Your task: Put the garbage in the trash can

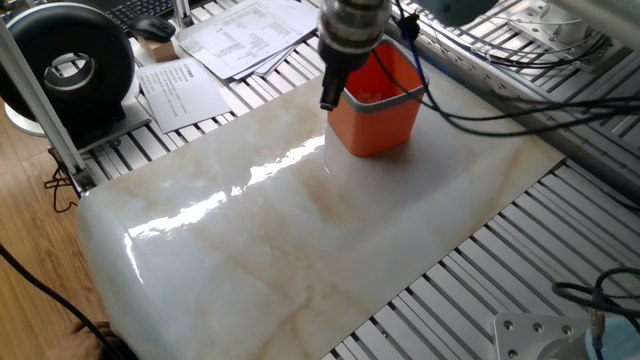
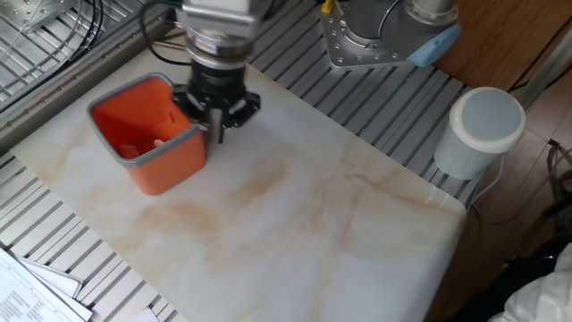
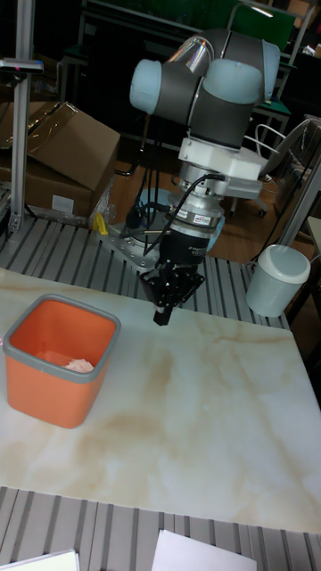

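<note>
The orange trash can [image 1: 385, 125] [image 2: 165, 165] [image 3: 49, 393] stands upright at one end of the marble slab. Inside it lies garbage: a cream-white wad [image 3: 78, 364] and pale scraps [image 2: 154, 141] against the bottom. My gripper [image 1: 328, 103] [image 2: 219, 134] [image 3: 162, 317] hangs just outside the can, beside its rim and above the slab. Its fingers meet at the tips, and nothing shows between them.
Printed paper sheets [image 1: 250, 35] and a black round device [image 1: 75, 70] lie beyond the slab's edge. A white cylinder [image 2: 483, 130] [image 3: 278, 278] stands off the far corner, near the arm's base [image 2: 384, 40]. Cables run over the slatted frame [image 1: 520, 80].
</note>
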Controlling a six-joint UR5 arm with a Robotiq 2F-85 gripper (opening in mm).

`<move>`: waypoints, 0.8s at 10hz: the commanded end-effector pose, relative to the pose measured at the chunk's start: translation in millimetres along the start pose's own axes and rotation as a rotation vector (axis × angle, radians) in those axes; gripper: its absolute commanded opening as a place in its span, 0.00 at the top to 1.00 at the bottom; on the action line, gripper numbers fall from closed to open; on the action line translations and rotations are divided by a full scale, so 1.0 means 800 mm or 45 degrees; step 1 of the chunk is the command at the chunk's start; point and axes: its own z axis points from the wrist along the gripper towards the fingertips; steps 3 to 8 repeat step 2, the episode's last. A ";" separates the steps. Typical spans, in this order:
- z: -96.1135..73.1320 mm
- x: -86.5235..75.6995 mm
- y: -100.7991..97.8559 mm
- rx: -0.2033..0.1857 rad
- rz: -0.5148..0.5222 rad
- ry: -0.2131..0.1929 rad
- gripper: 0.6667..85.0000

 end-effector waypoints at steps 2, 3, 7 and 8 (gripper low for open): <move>-0.006 0.001 0.028 -0.031 0.171 0.032 1.00; -0.006 0.001 0.028 -0.031 0.171 0.032 1.00; -0.006 0.001 0.028 -0.031 0.171 0.032 1.00; -0.006 0.001 0.028 -0.031 0.171 0.032 1.00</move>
